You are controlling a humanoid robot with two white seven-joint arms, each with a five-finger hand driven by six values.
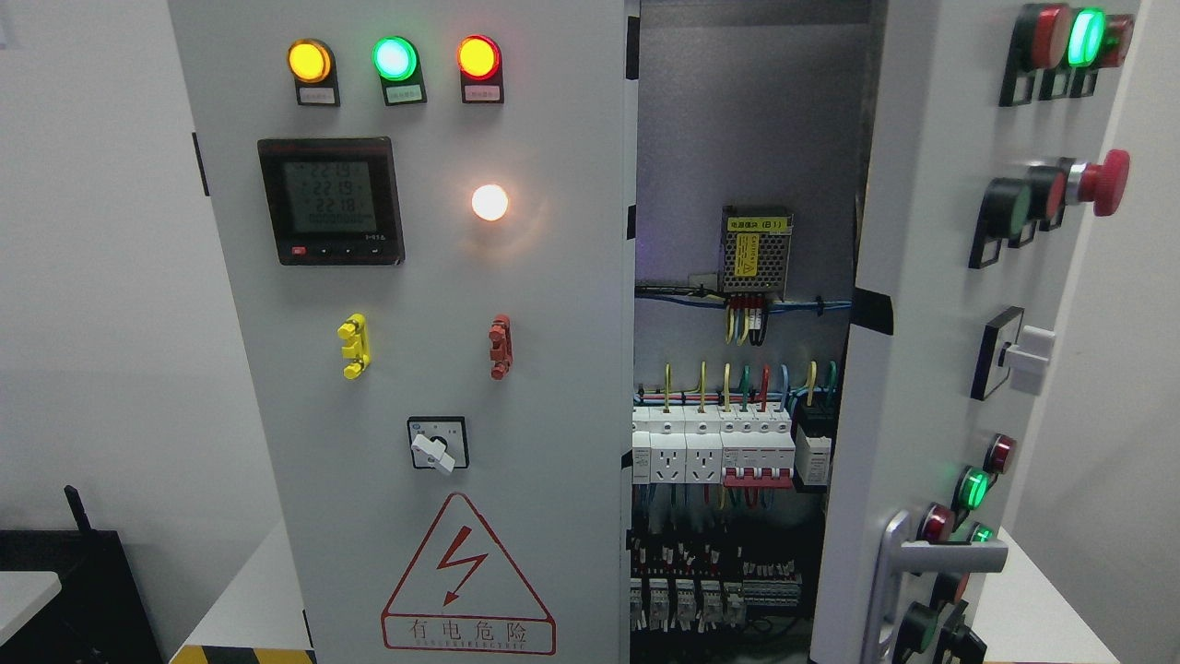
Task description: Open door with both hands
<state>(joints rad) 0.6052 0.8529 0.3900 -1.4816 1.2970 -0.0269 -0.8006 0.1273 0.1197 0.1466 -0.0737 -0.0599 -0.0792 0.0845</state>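
A grey electrical cabinet fills the head view. Its left door (415,387) is closed and carries three lit lamps, a digital meter (330,201), a rotary switch (439,444) and a red high-voltage warning triangle (468,579). The right door (931,277) is swung partly open toward me, with a silver lever handle (922,567) low on it and several buttons and lamps on its face. The gap shows the interior (737,387) with breakers, sockets, coloured wires and a power supply. Neither of my hands or arms shows in the frame.
The cabinet stands on a white surface (249,599) with a yellow-black striped edge at the bottom left. A dark object (74,590) sits at the lower left. White walls lie on both sides. A red mushroom stop button (1102,180) sticks out from the open door.
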